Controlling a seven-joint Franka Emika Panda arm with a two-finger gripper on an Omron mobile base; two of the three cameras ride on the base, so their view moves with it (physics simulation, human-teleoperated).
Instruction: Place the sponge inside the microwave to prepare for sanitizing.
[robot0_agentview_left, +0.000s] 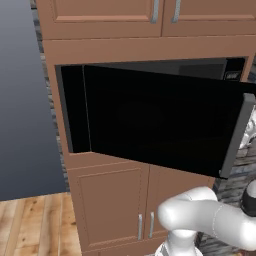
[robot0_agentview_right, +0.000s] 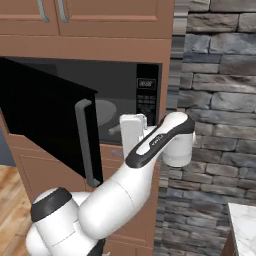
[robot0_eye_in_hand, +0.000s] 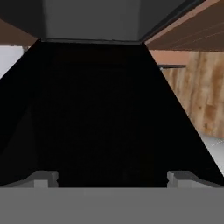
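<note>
Gripper: the gripper (robot0_eye_in_hand: 112, 178) had its two fingertips (robot0_eye_in_hand: 43, 178) spread wide, and nothing was between them.
Gripper position: in the right base view the white hand (robot0_agentview_right: 134, 131) stood just in front of the cavity mouth, near the button panel (robot0_agentview_right: 147, 98).
What the hand faced: the hand view looked onto the black glass of the door (robot0_eye_in_hand: 105, 118), very close, so the gripper pointed at the door rather than into the cavity.
Microwave: the microwave (robot0_agentview_right: 120, 107) was open; its door (robot0_agentview_left: 160, 117) stood swung out to the left, with the grey bar handle (robot0_agentview_right: 85, 142) on its free edge.
Turntable: the round grey plate (robot0_agentview_right: 106, 111) lay inside the cavity, behind and beside the hand.
Sponge: its place could not be told from these views; no yellowish block was seen on the plate or in the gripper, so its direction from the gripper and its long axis stayed unknown.
In the way: the open door stood close to the arm's left side, and the stone wall (robot0_agentview_right: 220, 100) closed the right side.
Judgement: the door probably had first to be pushed further open.
</note>
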